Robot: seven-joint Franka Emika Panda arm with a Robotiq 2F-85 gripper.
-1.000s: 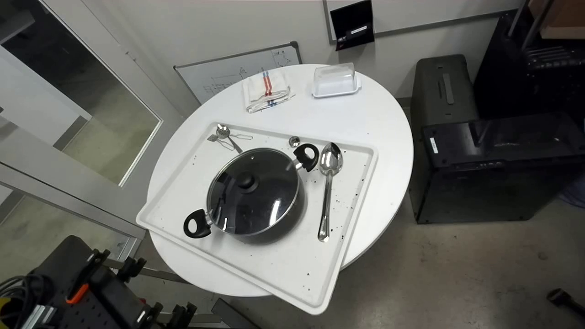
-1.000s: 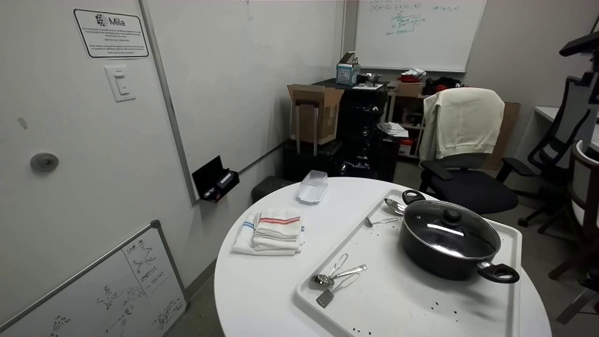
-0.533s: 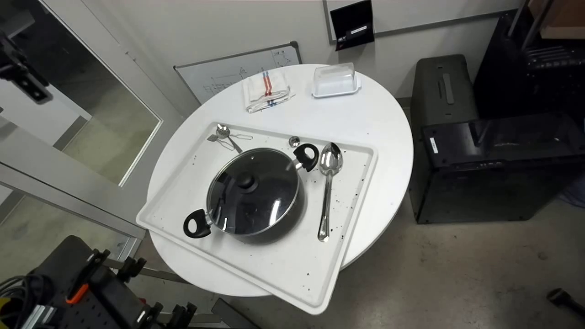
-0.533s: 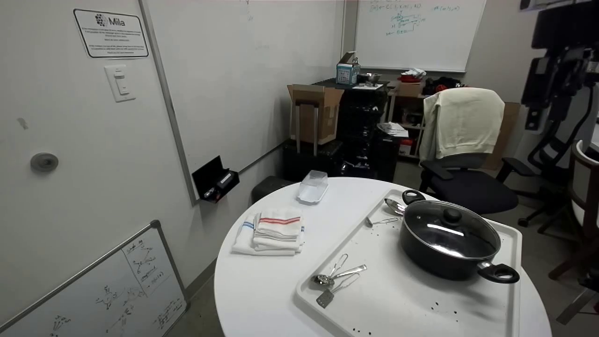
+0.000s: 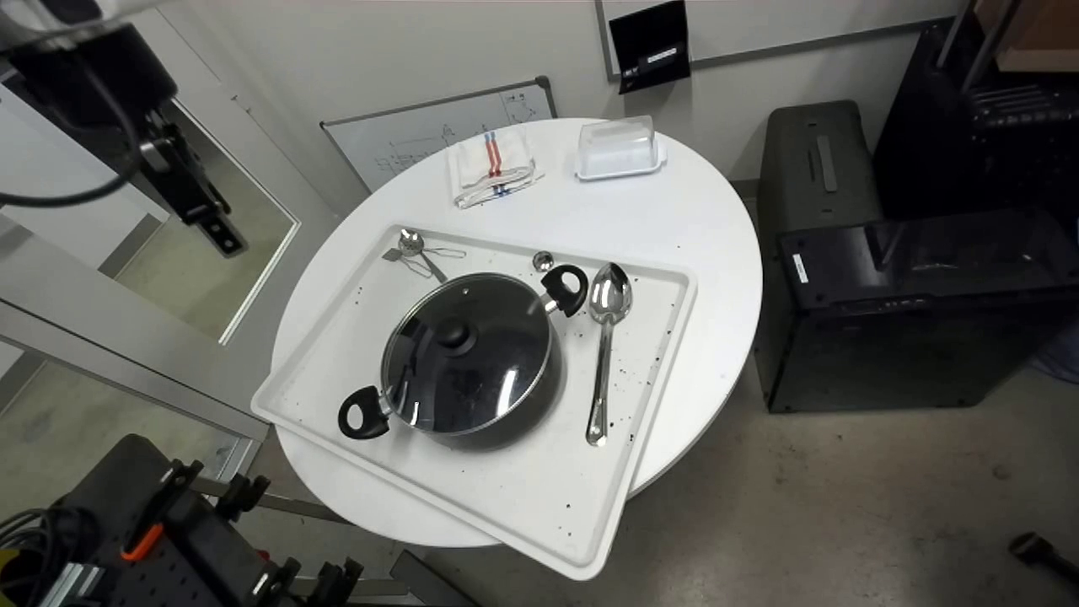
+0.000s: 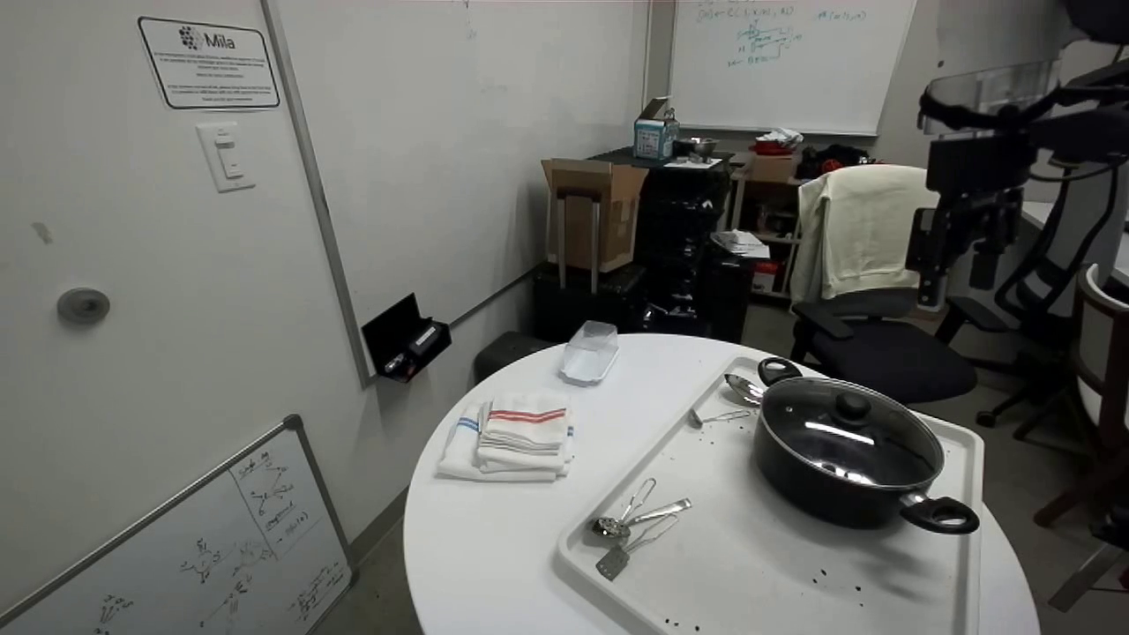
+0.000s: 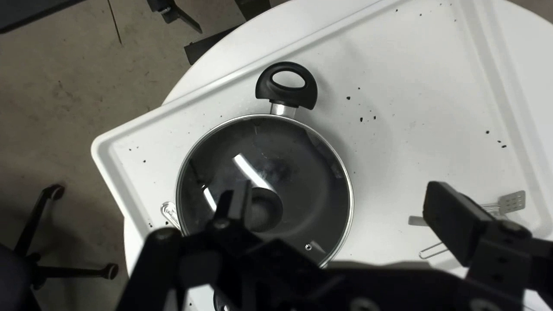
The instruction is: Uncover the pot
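Observation:
The black pot stands upright on a white tray, its two loop handles out to the sides. It also shows in an exterior view. The clear glass lid with a dark knob lies on the pot and covers it. My gripper hangs in the air above and apart from the pot. In the wrist view the gripper is open with a wide gap and nothing between the fingers. One finger overlaps the lid's knob in that view; the other is over the tray.
A large spoon lies beside the pot. Small utensils lie in a tray corner. Folded towels and a clear-covered dish stand on the round white table behind the tray. A glass door frame is near the arm.
The arm and gripper have come into both exterior views, moving inward from the picture edge and down nearer the table. The pot, lid and utensils have not moved.

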